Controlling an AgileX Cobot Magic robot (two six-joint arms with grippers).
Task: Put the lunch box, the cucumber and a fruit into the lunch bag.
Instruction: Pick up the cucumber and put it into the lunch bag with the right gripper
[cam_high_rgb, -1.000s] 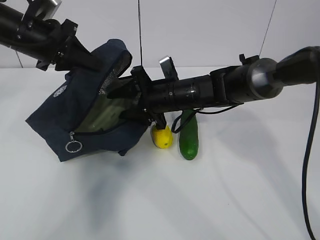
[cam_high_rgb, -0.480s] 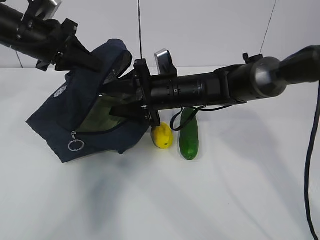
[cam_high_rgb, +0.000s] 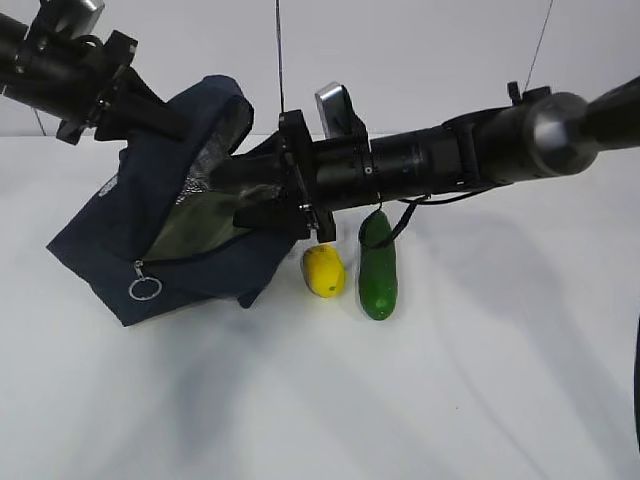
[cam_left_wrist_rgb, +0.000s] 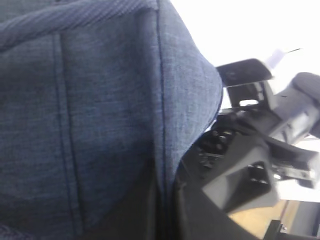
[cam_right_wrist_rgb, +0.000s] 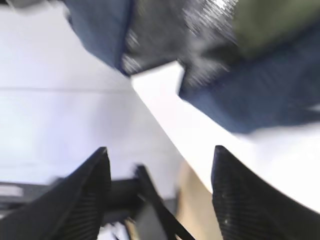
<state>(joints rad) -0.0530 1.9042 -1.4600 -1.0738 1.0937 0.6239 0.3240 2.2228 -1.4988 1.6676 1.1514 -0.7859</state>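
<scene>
1. At the upper left of the exterior view the left arm comes in from the frame's corner. Its left tool (cam_high_rgb: 165, 115) is closed on the dark blue cloth at the top edge of the lunch bag (cam_high_rgb: 130, 230).
2. The left wrist view is almost filled with the same blue cloth, very close up, with stitched seams running up it.
3. The lunch bag sits in the left half of the exterior view on the white counter (cam_high_rgb: 320, 400). It is tilted, with its mouth gaping toward the right and the silver lining (cam_high_rgb: 215, 150) showing inside.
4. A pale green surface, probably the lunch box (cam_high_rgb: 200, 225), shows through the bag's mouth.
5. A metal ring (cam_high_rgb: 145, 290) hangs from the zipper at the bag's lower left front.
6. The right arm reaches across from the right edge toward the centre. Its right tool (cam_high_rgb: 235, 195) stands at the bag's mouth.
7. In the right wrist view the two black fingers (cam_right_wrist_rgb: 90, 192) stand well apart with nothing between them; the view is blurred.
8. Just right of the bag, near the centre, the yellow fruit (cam_high_rgb: 323, 270) lies on the counter.
9. Right beside it, not touching, lies the green cucumber (cam_high_rgb: 378, 268), its length running away from the camera, under the right arm.
</scene>
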